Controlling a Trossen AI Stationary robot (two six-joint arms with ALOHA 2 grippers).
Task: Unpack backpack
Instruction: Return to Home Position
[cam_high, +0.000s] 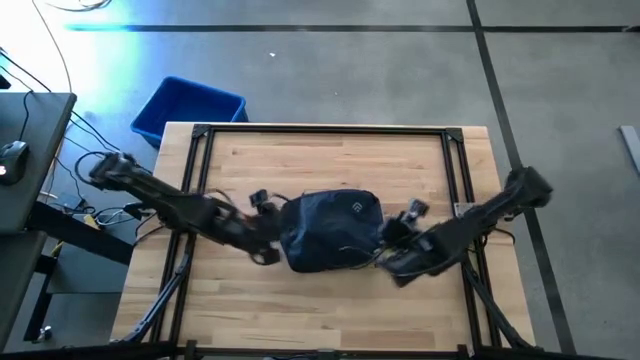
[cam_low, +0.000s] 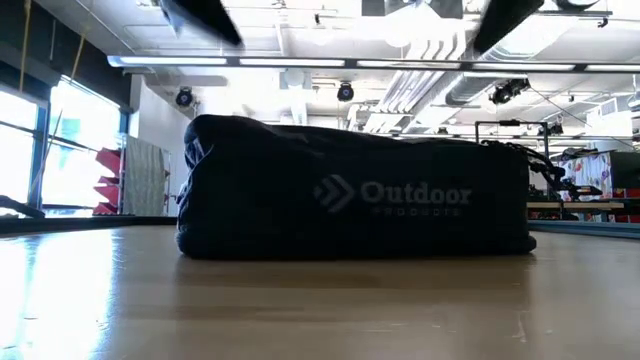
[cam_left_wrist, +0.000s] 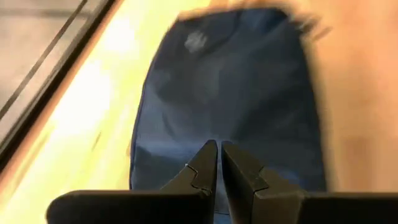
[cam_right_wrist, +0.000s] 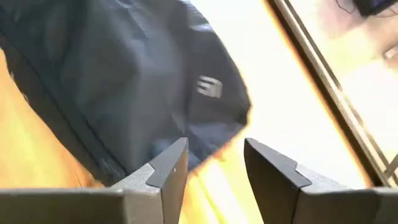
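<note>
The dark navy backpack (cam_high: 330, 230) lies flat on the middle of the wooden table (cam_high: 330, 310), its white logo (cam_low: 400, 195) facing the low camera. My left gripper (cam_left_wrist: 217, 155) hovers shut above the backpack's left end (cam_high: 272, 238). At the backpack's right end (cam_high: 392, 245), my right gripper (cam_right_wrist: 214, 149) hangs open, with only the bag's edge and bare wood showing between its fingers. In the low view the backpack (cam_low: 355, 190) sits alone on the table, with both arms high at the picture's top edge.
A bright blue bin (cam_high: 188, 108) stands on the floor beyond the table's far left corner. A black frame (cam_high: 330, 130) runs around the tabletop. A dark desk with a mouse (cam_high: 12, 155) is at the left. Bare wood lies near and far of the backpack.
</note>
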